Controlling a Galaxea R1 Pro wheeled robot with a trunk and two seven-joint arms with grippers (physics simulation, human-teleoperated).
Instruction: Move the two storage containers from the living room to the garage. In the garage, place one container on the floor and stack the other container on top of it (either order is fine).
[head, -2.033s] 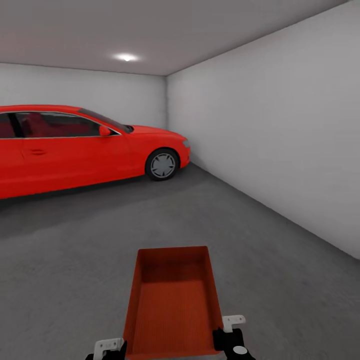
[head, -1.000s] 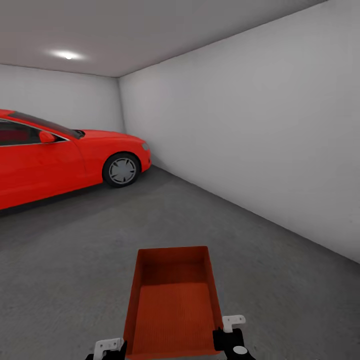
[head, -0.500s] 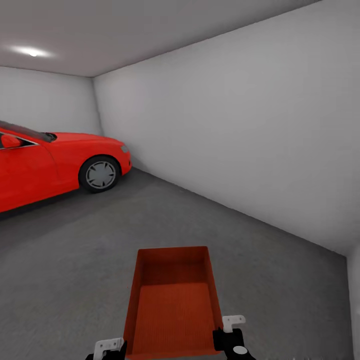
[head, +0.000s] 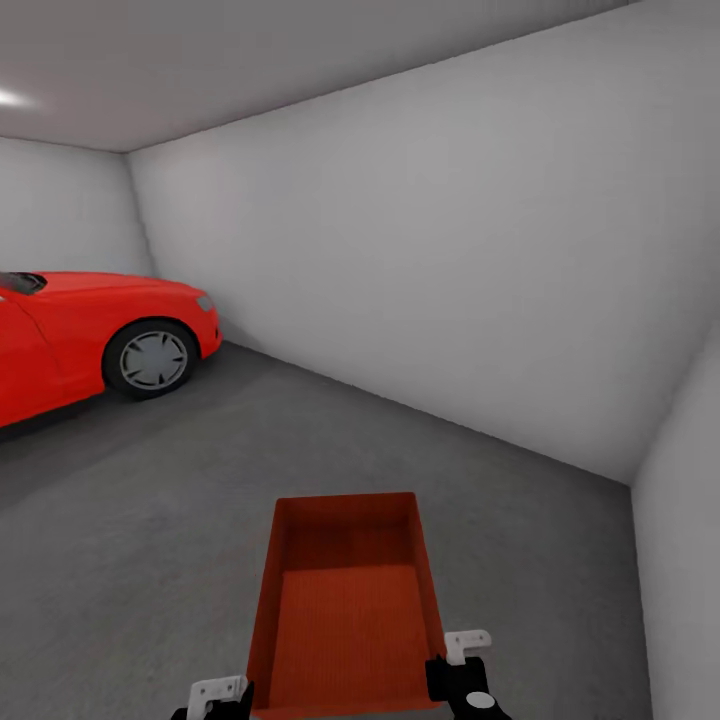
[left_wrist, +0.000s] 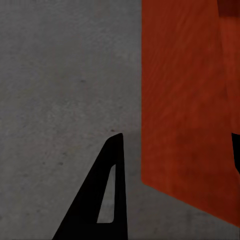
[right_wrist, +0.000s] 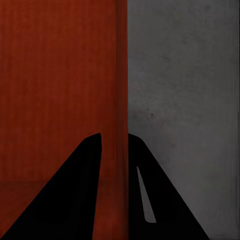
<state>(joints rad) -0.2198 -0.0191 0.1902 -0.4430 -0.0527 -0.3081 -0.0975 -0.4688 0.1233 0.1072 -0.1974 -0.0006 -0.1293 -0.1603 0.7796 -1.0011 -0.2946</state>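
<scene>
garage floor (head: 150, 500), container (head: 345, 600) in hands

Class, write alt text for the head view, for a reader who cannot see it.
An empty red-orange storage container is held low in front of the robot, between the left claw and right claw, above a grey garage floor. A red car is parked at left, beside white walls.
</scene>
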